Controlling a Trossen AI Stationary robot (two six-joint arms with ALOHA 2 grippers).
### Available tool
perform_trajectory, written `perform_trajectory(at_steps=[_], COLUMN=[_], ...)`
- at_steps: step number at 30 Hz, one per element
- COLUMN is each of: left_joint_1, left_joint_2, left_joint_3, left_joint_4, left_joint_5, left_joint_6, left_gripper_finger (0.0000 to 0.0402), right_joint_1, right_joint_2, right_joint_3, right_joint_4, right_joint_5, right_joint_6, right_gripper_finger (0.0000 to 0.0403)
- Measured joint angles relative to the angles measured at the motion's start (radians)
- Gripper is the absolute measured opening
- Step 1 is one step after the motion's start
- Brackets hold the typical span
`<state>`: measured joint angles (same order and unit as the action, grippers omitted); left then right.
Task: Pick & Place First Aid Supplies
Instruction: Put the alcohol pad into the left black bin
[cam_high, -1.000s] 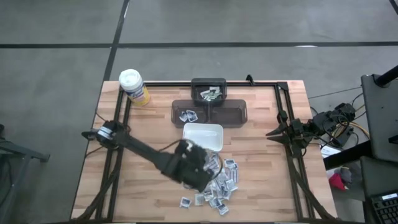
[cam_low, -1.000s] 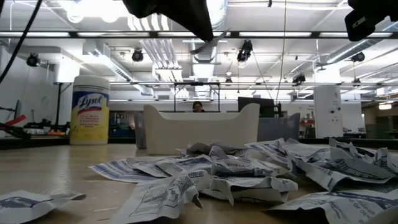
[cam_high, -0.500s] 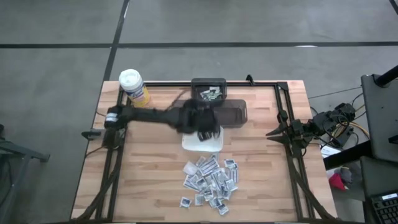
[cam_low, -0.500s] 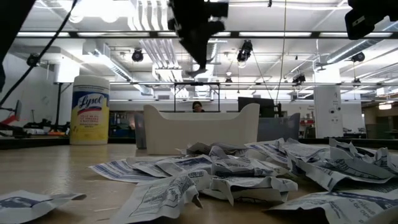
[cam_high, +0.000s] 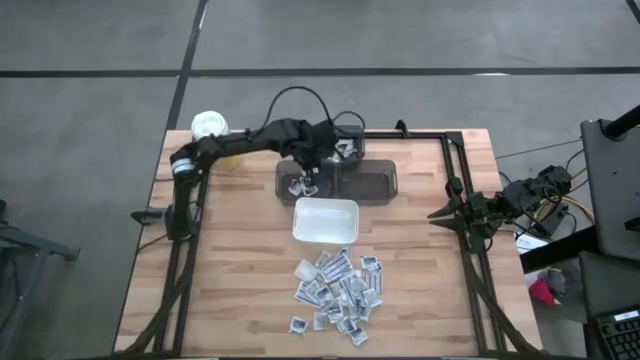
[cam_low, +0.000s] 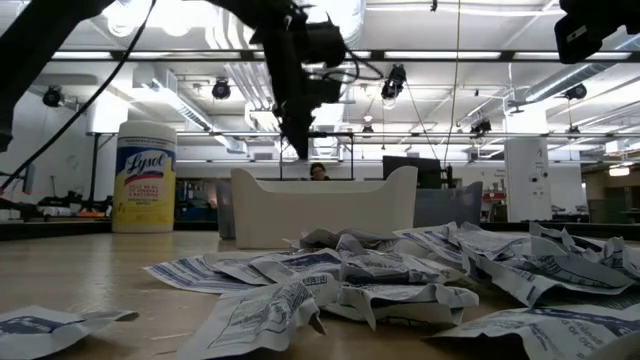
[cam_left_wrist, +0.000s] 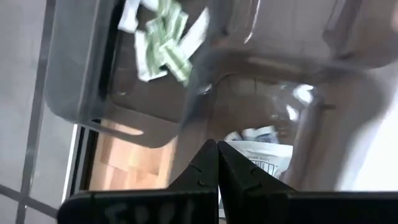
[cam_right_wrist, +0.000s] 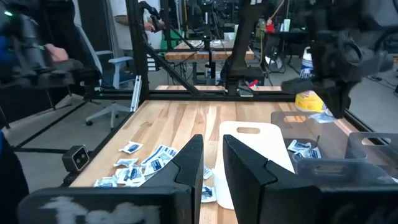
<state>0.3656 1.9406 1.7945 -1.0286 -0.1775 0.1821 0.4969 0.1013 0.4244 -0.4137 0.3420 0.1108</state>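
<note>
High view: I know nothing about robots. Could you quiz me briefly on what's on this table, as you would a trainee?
1. True or false: the white dish holds packets.
2. Which gripper is over the dark tray? A) the left gripper; B) the right one; C) neither.
3. Which holds more packets: the loose pile on the table or the dark tray?

Key: 1 false, it looks empty. 2 A. 3 the loose pile.
</note>
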Motion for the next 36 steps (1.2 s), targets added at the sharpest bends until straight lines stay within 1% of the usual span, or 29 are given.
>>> perform_trajectory(at_steps=[6,12,21,28,36], left_joint_1=[0.030,0.021,0.021,0.025,0.024], left_joint_2=[0.001,0.002,0.002,0.001,0.001], left_joint_3=[-0.111,-0.220,-0.372,-0.395,-0.395], left_joint_4=[0.061,0.154,0.304,0.321,0.339], left_joint_5=[0.005,0.032,0.037,0.060,0.063], left_joint_6=[0.078,0.081,0.109,0.140,0.112], left_gripper_finger=[0.0000,0.0000,0.0000,0.0000,0.0000], right_joint_1=[0.000,0.000,0.000,0.000,0.000], right_joint_2=[0.000,0.000,0.000,0.000,0.000], right_joint_3=[0.000,0.000,0.000,0.000,0.000], right_joint_4=[0.000,0.000,0.000,0.001,0.001], right_joint_5=[0.000,0.000,0.000,0.000,0.000], right_joint_6=[0.000,0.000,0.013,0.013,0.013], right_gripper_finger=[0.0059,0.0059,0.0059,0.0059,0.0059])
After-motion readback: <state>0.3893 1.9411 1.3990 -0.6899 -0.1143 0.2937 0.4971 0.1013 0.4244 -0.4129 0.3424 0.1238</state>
